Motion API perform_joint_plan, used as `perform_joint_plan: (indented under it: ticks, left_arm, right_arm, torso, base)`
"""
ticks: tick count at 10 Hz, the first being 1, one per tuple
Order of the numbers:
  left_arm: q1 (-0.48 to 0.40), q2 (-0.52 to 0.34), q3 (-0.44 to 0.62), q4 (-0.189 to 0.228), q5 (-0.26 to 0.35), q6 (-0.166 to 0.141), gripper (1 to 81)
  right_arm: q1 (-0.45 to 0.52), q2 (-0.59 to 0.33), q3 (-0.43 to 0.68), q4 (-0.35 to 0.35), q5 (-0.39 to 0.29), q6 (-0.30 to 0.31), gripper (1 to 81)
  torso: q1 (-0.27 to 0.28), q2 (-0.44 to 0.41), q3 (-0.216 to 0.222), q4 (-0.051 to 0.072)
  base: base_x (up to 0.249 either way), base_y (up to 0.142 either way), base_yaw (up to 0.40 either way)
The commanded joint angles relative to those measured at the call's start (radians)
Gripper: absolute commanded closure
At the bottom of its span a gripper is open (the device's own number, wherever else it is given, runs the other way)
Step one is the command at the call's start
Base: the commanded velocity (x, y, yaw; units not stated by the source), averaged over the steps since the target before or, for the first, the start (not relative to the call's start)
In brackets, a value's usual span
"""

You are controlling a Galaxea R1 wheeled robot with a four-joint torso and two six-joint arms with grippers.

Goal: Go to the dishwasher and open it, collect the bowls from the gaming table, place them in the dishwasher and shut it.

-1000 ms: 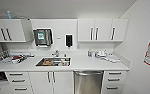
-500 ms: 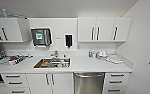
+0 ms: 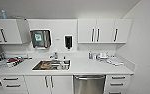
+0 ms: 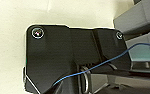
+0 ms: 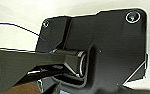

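where the table (image 3: 91,67) ends below | dishwasher (image 3: 89,84) door closed, right of sink (image 3: 51,64) | end effector states: cannot tell

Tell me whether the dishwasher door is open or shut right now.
Shut. The dishwasher shows its steel front flush under the counter, bar handle across the top, level with the drawers beside it; no racks visible.

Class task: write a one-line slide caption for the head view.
Closed steel dishwasher under a white counter, right of the sink.

Brushed steel dishwasher (image 3: 89,84) front and sink (image 3: 51,65), smooth matt white countertop (image 3: 91,67), glossy white cabinets (image 3: 104,30).
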Motion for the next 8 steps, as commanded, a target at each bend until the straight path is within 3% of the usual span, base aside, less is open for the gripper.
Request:
perform_joint_plan:
  ticks: [1, 8]
  left_arm:
    - [-0.066, -0.013, 0.011, 0.003, 0.042, 0.004, 1.0]
    - [-0.067, -0.013, 0.016, 0.001, 0.042, 0.004, 1.0]
  right_arm:
    - [0.063, -0.021, 0.009, 0.009, -0.043, 0.001, 1.0]
    - [0.063, -0.025, 0.008, 0.015, -0.044, 0.003, 1.0]
  torso:
    - [0.001, 0.000, 0.000, 0.000]
    - [0.001, 0.000, 0.000, 0.000]
  base:
    - [0.133, 0.000, 0.000]
    - [0.148, 0.000, 0.000]
